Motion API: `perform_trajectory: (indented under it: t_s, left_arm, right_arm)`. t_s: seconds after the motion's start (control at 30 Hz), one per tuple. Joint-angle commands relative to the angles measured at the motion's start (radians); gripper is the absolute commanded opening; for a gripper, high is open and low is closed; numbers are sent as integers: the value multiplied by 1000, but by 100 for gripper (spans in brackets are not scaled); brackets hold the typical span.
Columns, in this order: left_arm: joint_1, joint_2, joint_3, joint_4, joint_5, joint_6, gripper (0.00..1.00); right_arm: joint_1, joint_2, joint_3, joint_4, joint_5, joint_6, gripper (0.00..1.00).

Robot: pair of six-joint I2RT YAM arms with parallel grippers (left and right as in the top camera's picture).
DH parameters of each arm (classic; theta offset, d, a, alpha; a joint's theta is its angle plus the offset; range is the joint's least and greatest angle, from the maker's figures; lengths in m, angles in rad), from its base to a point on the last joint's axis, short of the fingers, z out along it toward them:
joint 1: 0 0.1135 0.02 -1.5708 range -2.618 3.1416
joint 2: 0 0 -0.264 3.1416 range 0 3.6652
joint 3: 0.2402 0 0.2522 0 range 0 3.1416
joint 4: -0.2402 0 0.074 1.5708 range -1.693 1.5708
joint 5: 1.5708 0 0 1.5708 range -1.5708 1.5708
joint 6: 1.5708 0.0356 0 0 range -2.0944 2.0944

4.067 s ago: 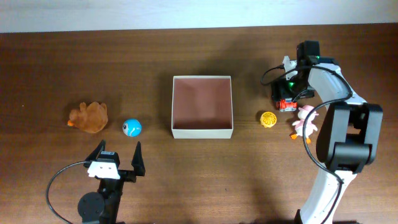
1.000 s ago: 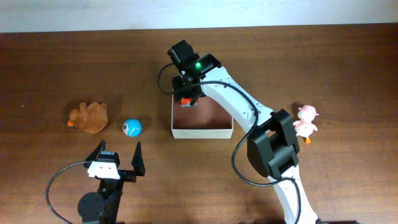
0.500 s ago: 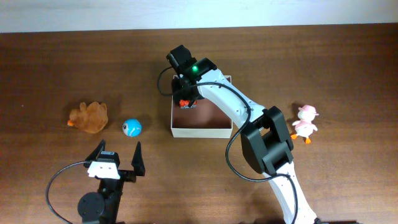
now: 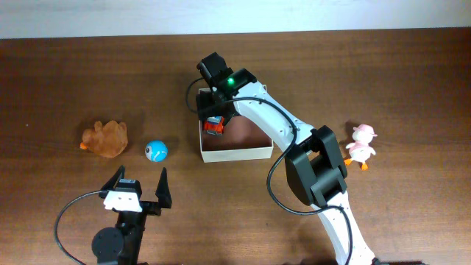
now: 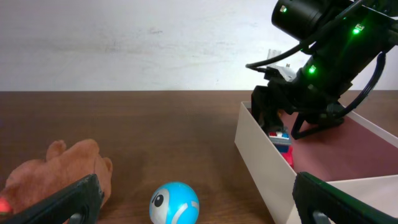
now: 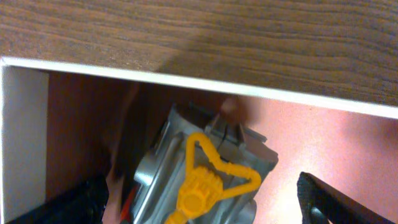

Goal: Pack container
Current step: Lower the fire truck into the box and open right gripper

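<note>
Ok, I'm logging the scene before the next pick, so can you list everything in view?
container: one, cream-white walls, pinkish-brown inside, table centre
small toy: one, red and grey, inside the container, back-left corner
plush toy: one, brown, far left of the container
ball: one, blue, between plush toy and container
duck toy: one, pink, right of the container
table: one, dark brown wood
left gripper: one, black, open, at the near edge
right gripper: one, black, open, above the small toy
</note>
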Motion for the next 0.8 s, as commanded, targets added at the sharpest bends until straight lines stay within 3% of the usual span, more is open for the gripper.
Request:
perform_trajectory:
  t_s: [0.0, 0.57, 0.67, 0.77]
  left_arm:
    - [7, -10, -5, -2, -7, 16, 100]
    - [7, -10, -5, -2, -7, 16, 100]
    - [7, -10, -5, -2, -7, 16, 100]
    - [7, -10, -5, -2, -7, 16, 99]
  right_arm:
    - [-1, -12, 12, -14, -11, -31, 92]
    - [-2, -158, 14, -63, -24, -109, 84]
    - [-10, -156, 14, -86, 14, -109, 75]
    - [-19, -155, 14, -109, 65, -108, 57]
